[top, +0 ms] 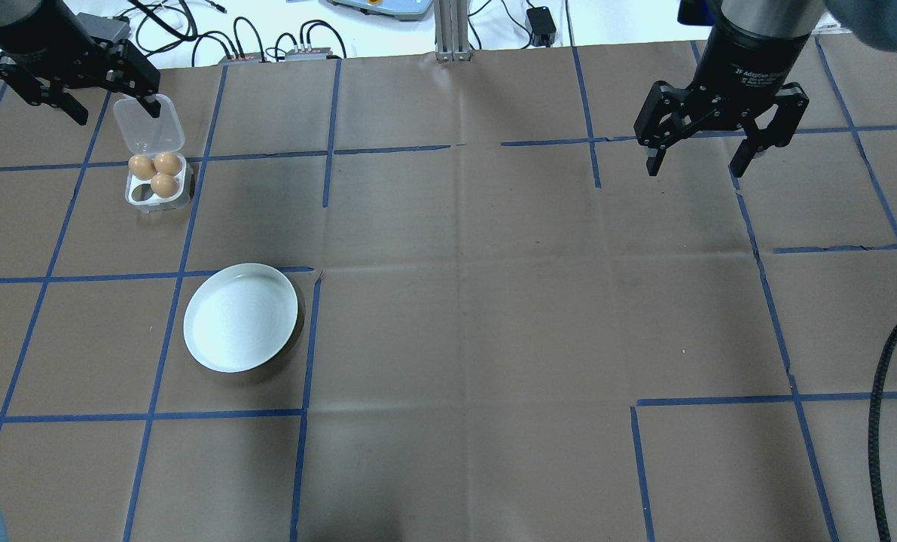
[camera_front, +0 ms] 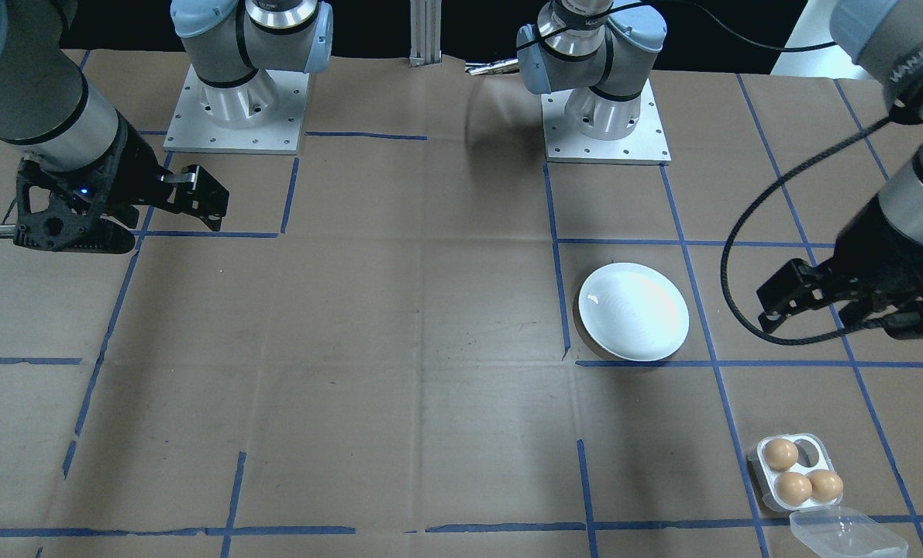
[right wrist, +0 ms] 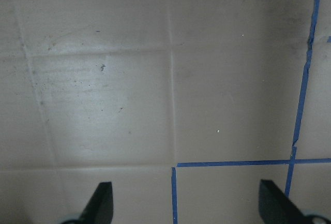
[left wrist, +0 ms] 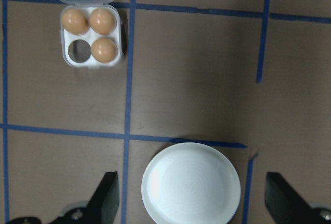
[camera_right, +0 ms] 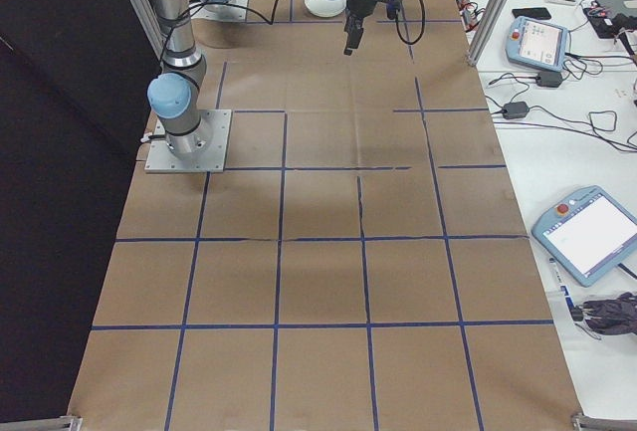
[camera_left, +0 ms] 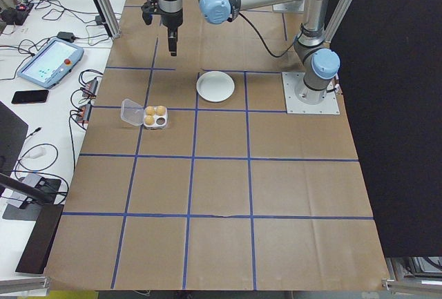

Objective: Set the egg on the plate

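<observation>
Brown paper with blue tape lines covers the worktop; beside it lie teach pendants, cables and a phone.

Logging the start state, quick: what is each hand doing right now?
Left hand: open, holding nothing, up near the egg tray.
Right hand: open, holding nothing, over bare table.

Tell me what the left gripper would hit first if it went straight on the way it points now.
Probably the plate. The left gripper points straight down, open, and its wrist view shows the plate's far part between the fingers. Its near edge is cut off, so the paper-covered table is possible.
</observation>
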`<control>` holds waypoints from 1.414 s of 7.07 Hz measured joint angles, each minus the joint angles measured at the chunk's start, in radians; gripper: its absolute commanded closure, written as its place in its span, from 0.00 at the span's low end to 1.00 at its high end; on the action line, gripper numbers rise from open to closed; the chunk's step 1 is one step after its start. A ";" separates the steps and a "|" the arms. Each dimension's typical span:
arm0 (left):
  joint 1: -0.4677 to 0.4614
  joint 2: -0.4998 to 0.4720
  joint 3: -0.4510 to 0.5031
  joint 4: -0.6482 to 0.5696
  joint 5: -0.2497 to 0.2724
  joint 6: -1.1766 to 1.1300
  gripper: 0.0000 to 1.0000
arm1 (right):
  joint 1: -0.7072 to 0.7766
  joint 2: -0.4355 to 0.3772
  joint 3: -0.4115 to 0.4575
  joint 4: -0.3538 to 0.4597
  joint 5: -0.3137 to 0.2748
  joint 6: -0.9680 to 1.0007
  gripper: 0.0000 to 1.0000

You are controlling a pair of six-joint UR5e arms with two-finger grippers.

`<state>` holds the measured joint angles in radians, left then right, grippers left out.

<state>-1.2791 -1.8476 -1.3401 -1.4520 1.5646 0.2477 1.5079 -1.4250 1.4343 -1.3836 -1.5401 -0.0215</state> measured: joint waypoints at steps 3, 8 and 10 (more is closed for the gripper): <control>0.065 -0.153 0.123 0.001 -0.001 0.125 0.00 | 0.000 0.000 0.000 0.000 0.000 0.000 0.00; 0.104 -0.319 0.107 0.098 0.002 0.230 0.01 | 0.000 0.000 0.000 0.000 0.000 0.000 0.00; 0.104 -0.351 0.034 0.218 0.007 0.225 0.01 | 0.000 0.000 0.000 0.000 0.000 0.000 0.00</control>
<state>-1.1750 -2.1986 -1.3059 -1.2339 1.5714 0.4727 1.5079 -1.4250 1.4343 -1.3837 -1.5401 -0.0215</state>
